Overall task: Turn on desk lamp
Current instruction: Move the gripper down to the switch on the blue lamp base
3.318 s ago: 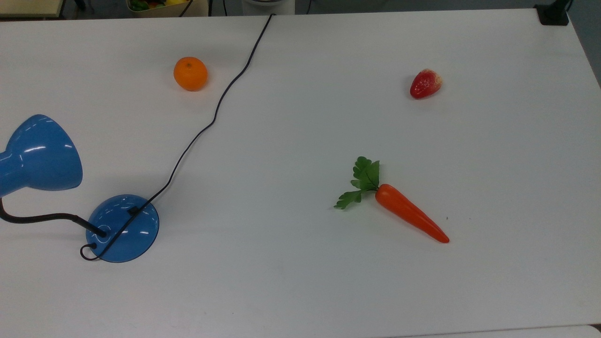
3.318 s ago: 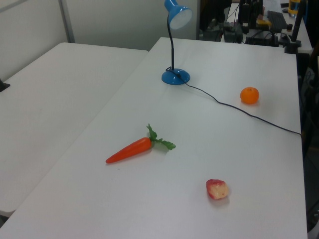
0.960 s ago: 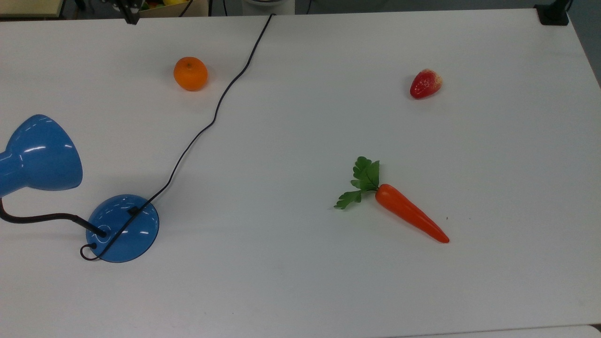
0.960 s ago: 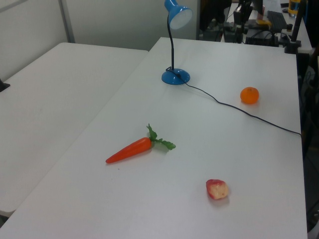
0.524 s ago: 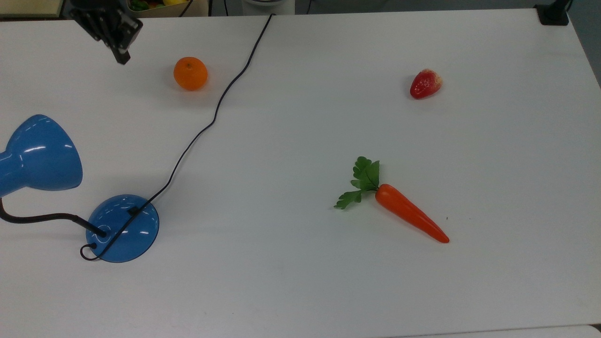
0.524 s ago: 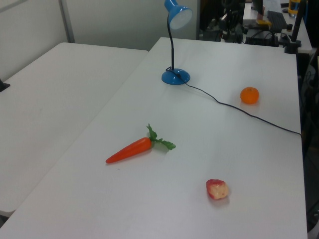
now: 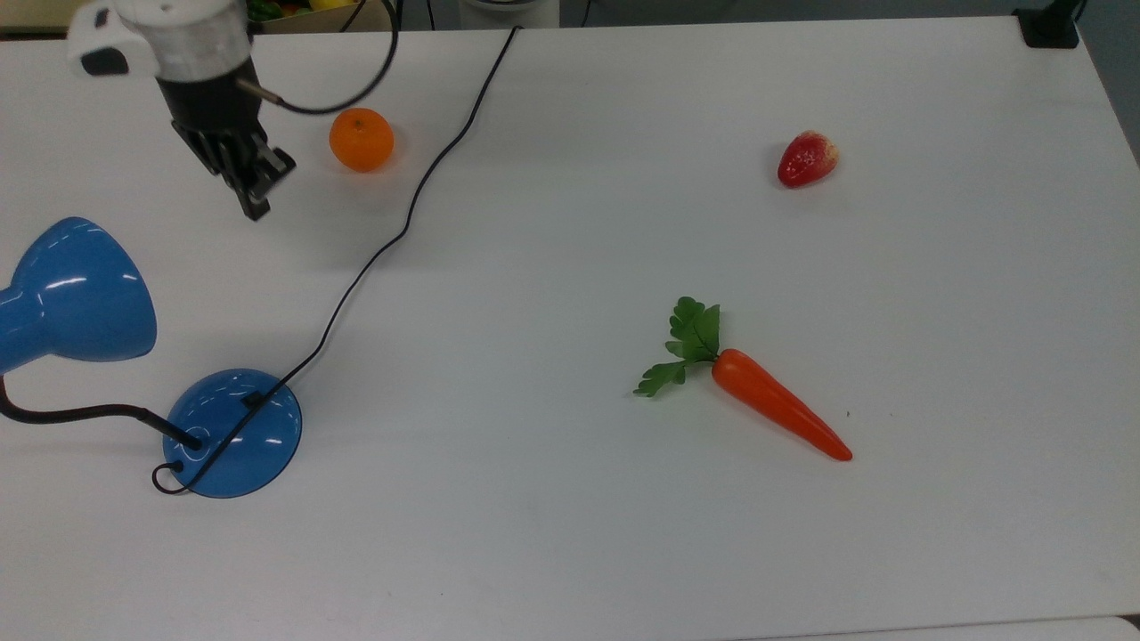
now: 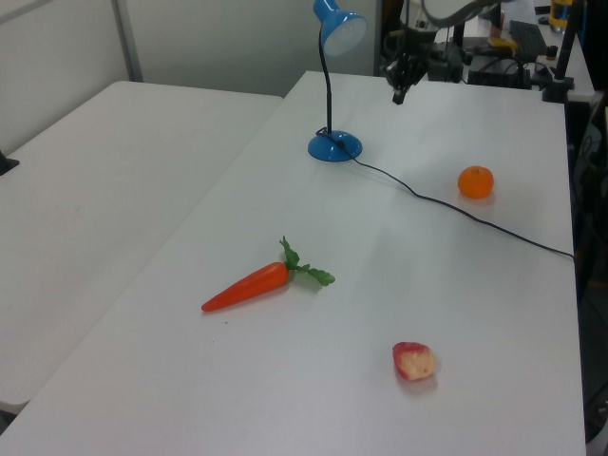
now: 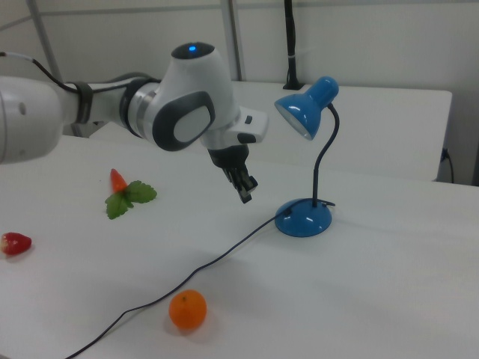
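Note:
The desk lamp has a glossy blue cone shade (image 7: pixel 76 289), a black bent neck and a round blue base (image 7: pixel 233 434) with a small black switch (image 7: pixel 252 400). Its thin black cord (image 7: pixel 405 218) runs across the table to the far edge. My gripper (image 7: pixel 254 206) hangs in the air above the table, between the orange and the lamp shade, shut with nothing in it. In the right view the gripper (image 9: pixel 245 196) points down, to the right view's left of the lamp base (image 9: pixel 303 218). In the left view the gripper (image 8: pixel 398 93) is beyond the base (image 8: pixel 334 147).
An orange (image 7: pixel 361 140) lies just to the top view's right of the gripper. A strawberry (image 7: pixel 808 158) and a carrot (image 7: pixel 779 414) with green leaves lie far off on the top view's right. The white table (image 7: pixel 570 534) has open room around the lamp base.
The arm came in from the top view's upper left edge and the gripper moved down that view, past the orange toward the lamp. Lamp, cord and fruit have not moved.

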{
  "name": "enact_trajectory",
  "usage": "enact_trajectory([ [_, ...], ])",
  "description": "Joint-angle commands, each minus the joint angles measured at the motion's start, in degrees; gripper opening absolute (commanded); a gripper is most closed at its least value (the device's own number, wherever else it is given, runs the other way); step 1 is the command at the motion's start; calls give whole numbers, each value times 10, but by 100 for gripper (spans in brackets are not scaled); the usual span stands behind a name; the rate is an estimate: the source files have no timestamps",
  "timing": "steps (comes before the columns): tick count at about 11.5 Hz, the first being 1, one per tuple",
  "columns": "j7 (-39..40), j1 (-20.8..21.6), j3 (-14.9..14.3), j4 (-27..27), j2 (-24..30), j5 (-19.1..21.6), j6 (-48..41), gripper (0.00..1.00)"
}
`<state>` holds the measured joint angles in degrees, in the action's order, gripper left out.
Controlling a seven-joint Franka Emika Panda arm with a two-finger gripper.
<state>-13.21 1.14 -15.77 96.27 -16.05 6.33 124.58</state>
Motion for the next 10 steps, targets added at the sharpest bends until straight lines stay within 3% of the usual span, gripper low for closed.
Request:
enact_trajectory([
  [1, -47, 18, -6, -4, -52, 9, 105, 0],
  [7, -160, 20, -6, -28, -158, 4, 303, 0],
  [10, -168, 17, -6, -29, -168, 5, 313, 0],
])
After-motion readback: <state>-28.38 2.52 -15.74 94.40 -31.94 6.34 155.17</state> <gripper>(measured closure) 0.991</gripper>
